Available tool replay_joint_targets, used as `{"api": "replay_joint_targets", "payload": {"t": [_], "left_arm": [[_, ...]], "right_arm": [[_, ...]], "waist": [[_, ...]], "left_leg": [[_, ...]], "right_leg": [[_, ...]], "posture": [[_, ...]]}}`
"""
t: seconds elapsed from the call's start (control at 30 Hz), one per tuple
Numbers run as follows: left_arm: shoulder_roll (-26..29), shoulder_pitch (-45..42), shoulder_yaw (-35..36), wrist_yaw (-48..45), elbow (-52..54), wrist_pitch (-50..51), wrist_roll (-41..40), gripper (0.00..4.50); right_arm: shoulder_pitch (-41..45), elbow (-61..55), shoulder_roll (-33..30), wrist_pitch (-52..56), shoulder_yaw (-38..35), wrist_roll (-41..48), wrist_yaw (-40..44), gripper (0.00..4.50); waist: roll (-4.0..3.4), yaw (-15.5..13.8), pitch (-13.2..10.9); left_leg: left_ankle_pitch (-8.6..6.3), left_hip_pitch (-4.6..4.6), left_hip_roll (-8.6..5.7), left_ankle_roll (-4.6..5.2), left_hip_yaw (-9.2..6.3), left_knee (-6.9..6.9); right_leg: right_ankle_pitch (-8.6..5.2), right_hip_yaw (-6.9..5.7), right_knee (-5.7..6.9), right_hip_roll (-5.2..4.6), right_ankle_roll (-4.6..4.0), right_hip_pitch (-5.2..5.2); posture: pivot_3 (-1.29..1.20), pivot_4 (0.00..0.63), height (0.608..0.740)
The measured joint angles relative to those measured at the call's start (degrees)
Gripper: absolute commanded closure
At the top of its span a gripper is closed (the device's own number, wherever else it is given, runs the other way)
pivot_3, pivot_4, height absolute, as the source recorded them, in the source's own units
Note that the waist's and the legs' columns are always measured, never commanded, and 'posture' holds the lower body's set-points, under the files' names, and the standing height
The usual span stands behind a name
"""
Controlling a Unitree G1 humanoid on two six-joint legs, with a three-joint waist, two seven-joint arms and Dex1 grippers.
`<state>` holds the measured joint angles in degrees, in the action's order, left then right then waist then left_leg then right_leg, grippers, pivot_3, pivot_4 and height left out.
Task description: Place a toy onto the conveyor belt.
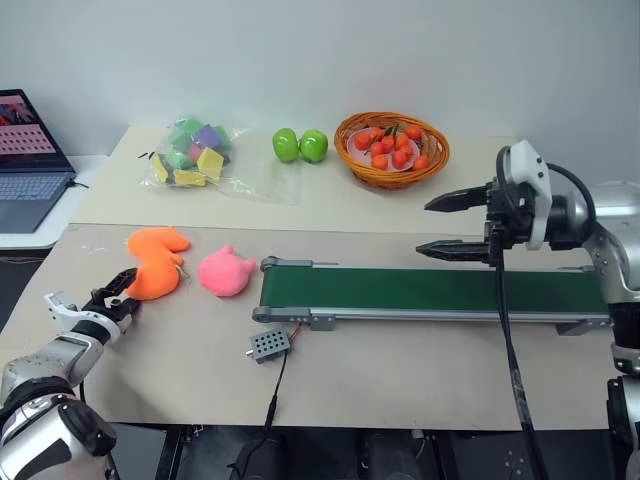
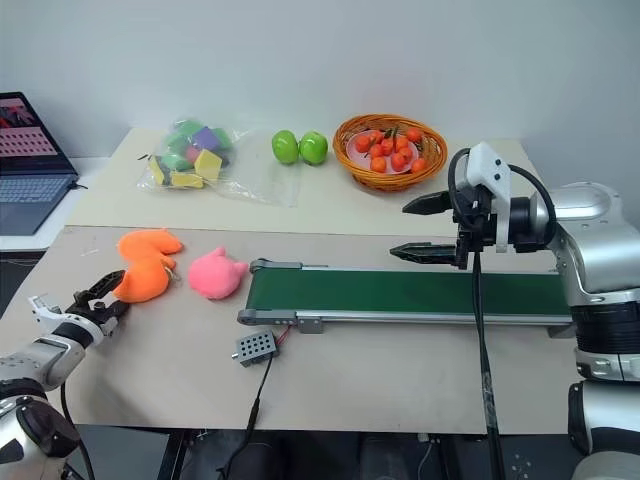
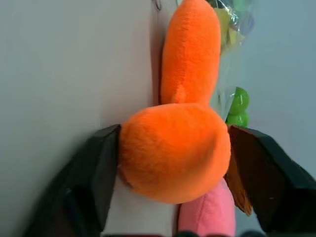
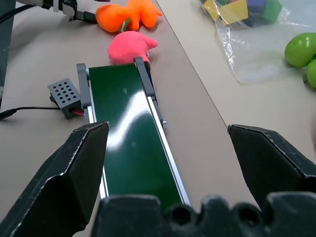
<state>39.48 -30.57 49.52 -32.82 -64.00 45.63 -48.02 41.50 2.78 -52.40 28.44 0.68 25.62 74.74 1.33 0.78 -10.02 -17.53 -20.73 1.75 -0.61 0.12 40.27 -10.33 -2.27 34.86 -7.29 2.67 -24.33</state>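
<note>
We find the toy (image 1: 152, 282), a rounded bright-orange plush, lying on the tabletop (image 1: 400, 370) near its left edge, well apart from the conveyor belt (image 1: 430, 289). It rests against a second orange lobed plush (image 1: 160, 243) just behind it, with a pink plush (image 1: 226, 271) between these two and the belt's left roller end.

The left tool (image 1: 118, 291) is at the toy. In the left wrist view its two black fingers (image 3: 94, 173) stand on either side of the orange body, close against the fur. Whether they already press into it or merely bracket it we cannot tell. The toy remains on the tabletop.

The right tool (image 1: 448, 226) hangs above the right half of the belt, its fingers set wide apart and holding nothing. The right wrist view looks along the dark-green belt surface toward the plush toys.

The belt lies lengthwise across the near tabletop in its grey frame. A small grey perforated box (image 1: 269, 344) sits just in front of the belt's left end, with a cable running off the near edge.

On the far tabletop we note a clear bag of coloured blocks (image 1: 192, 152), two green fruits (image 1: 299, 146), and a wicker basket (image 1: 437, 153) of small orange-red fruits. A laptop (image 1: 28, 160) stands on a separate surface to the left.
</note>
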Motion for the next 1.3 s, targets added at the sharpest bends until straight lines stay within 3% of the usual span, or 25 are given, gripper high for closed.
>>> {"api": "replay_joint_targets", "payload": {"t": [0.17,0.4,0.57,0.73,0.93,1.13,1.3], "left_arm": [[0.41,-0.55,-0.26,-1.93,-2.77,-1.67,0.75,3.84],[1.28,-0.44,-0.81,-4.68,-4.34,-2.84,1.31,3.84],[1.32,0.79,-4.11,-11.97,-2.12,-3.18,3.21,3.84],[-0.11,0.85,-6.51,-17.84,10.73,-1.52,2.53,3.84],[-3.24,-1.46,-8.35,-14.09,30.69,-0.2,-1.16,3.84],[-7.79,-6.35,-26.36,-2.35,53.6,-12.92,14.0,3.84],[-10.62,-6.5,-42.81,-0.4,63.46,-25.34,28.2,3.84]], "right_arm": [[0.16,-0.02,-0.05,0.0,0.0,-0.01,-0.02,0.0],[0.45,-0.02,-0.04,0.0,0.01,-0.08,-0.06,0.0],[0.57,0.04,0.34,-0.02,0.05,-0.16,-0.06,0.0],[0.8,0.36,1.62,-0.21,0.49,-0.58,-0.08,0.0],[1.0,1.22,2.49,-0.43,0.93,-1.37,-0.06,0.0],[0.98,1.31,3.24,-0.6,0.91,-1.83,-0.22,0.0],[0.44,1.19,3.88,-0.64,0.77,-1.84,-0.92,0.0]], "waist": [[-0.02,0.06,0.01],[-0.06,0.22,0.03],[-0.01,0.2,0.01],[0.09,-0.16,-0.02],[0.17,-0.05,-0.04],[0.18,-0.67,-0.03],[0.17,-0.2,-0.04]], "left_leg": [[0.0,0.02,0.0,0.0,0.01,-0.03],[0.03,0.1,0.01,-0.04,0.02,-0.08],[0.05,0.01,0.02,-0.08,0.02,-0.1],[0.05,-0.11,0.01,-0.09,-0.02,-0.07],[0.06,-0.29,0.01,-0.1,-0.07,-0.03],[0.1,-0.29,-0.02,-0.17,-0.07,-0.01],[0.1,-0.36,-0.02,-0.17,-0.05,-0.04]], "right_leg": [[0.0,0.0,0.0,0.0,0.0,-0.01],[0.0,0.01,0.05,0.0,0.0,0.01],[0.0,0.0,0.03,0.0,0.0,-0.05],[0.0,-0.01,0.0,0.0,0.0,-0.09],[0.0,-0.02,-0.07,0.0,0.0,-0.19],[0.02,-0.01,-0.14,-0.01,-0.01,-0.1],[0.02,0.0,-0.34,0.0,-0.01,-0.16]], "posture": [[0.0,0.15,0.738],[0.0,0.15,0.738],[0.0,0.15,0.738],[0.0,0.15,0.738],[0.0,0.15,0.738],[0.0,0.15,0.738],[0.0,0.15,0.738]]}}
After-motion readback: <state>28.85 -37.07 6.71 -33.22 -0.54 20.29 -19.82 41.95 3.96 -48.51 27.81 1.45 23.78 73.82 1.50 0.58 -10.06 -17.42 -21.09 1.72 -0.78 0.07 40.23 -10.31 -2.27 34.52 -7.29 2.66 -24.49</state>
